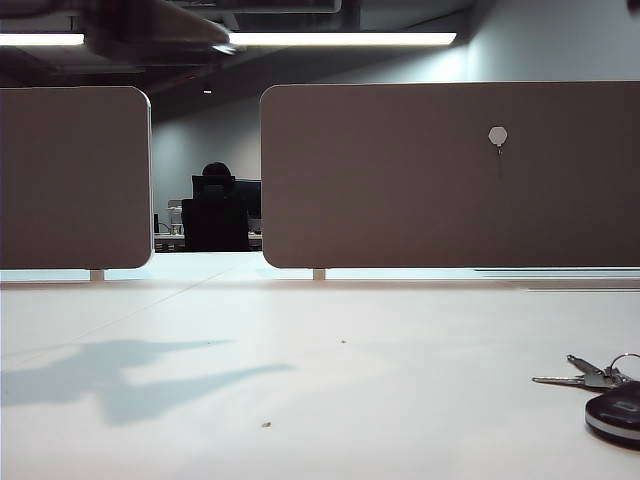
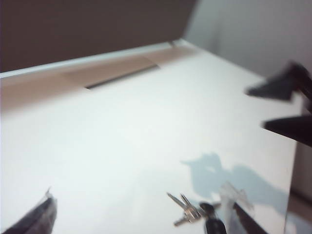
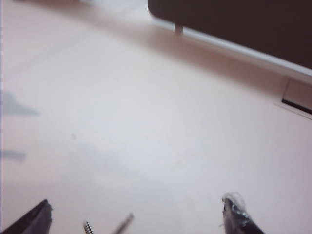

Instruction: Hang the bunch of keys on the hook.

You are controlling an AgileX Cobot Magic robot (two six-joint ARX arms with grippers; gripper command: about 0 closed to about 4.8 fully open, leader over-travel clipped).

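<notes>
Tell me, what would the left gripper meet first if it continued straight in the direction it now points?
Probably the bunch of keys. In its wrist view the open left gripper looks down at the white table, with the keys lying just ahead near one of its fingers. Depth is unclear.

Exterior low, table-level; wrists overhead; keys (image 1: pixel 600 385) shared.

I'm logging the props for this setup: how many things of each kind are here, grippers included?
Bunch of keys: 1
Hook: 1
Brown panels: 2
Grippers, left and right, both open above the table: 2
Total: 6
</notes>
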